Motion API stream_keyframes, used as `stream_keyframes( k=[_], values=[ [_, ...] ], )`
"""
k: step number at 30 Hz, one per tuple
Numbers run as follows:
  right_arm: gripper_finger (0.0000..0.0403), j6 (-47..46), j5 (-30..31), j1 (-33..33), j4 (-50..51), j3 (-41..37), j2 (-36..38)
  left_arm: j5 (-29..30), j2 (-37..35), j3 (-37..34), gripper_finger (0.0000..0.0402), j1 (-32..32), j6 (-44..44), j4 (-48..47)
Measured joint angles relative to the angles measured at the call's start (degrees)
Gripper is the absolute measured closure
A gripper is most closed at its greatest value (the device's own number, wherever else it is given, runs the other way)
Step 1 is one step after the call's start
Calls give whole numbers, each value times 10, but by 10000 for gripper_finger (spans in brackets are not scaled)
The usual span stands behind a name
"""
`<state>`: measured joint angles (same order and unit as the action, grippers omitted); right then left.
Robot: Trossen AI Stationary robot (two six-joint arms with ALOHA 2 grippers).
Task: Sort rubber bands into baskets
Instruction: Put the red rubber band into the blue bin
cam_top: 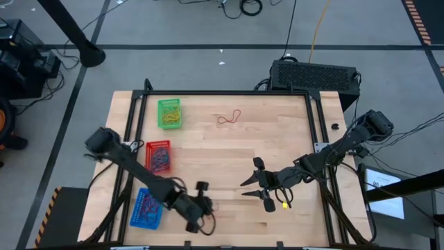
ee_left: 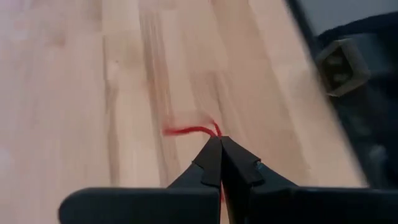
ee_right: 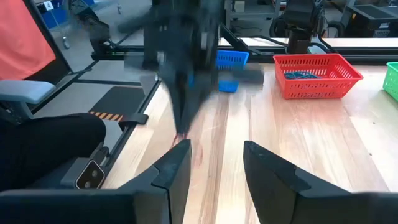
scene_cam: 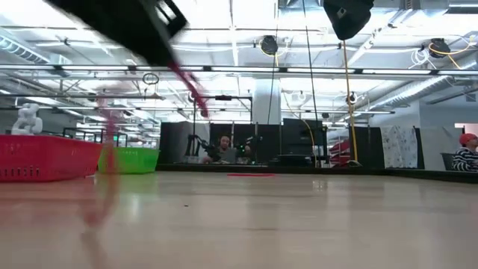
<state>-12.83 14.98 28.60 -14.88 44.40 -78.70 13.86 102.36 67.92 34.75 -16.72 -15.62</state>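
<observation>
Step in hand: pick-up. Left gripper [ee_left: 219,144], at the table's near edge, is clamped shut on a red rubber band [ee_left: 189,130]. Right gripper [ee_right: 214,155] waits nearby, jaws apart, empty. Next move: carry to the blue basket [cam_top: 158,156]. Farther off lies another red band [cam_top: 229,117].

A: How many baskets?
B: Three: green basket [cam_top: 169,113], red basket [cam_top: 158,156], blue basket [cam_top: 146,208].
A: Loose rubber bands?
B: Two red ones, I think: upper-centre band [cam_top: 229,117], pinched band [ee_left: 189,130].
A: Arms?
B: Two.
</observation>
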Motion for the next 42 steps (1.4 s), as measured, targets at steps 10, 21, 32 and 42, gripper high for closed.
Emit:
stream_keyframes(
  k=[10,21,32,42],
  values=[
    [264,-10,0,0,1,0,0,-4,-201,1,401,63,-258,-362],
    [264,-13,0,0,1,0,0,-50,-275,0,401,188,-563,-560],
    [264,-13,0,0,1,0,0,-106,-230,-84,401,227,-624,-473],
    [264,-11,0,-1,-3,0,0,-111,-220,-120,367,227,-585,-449]
  ],
)
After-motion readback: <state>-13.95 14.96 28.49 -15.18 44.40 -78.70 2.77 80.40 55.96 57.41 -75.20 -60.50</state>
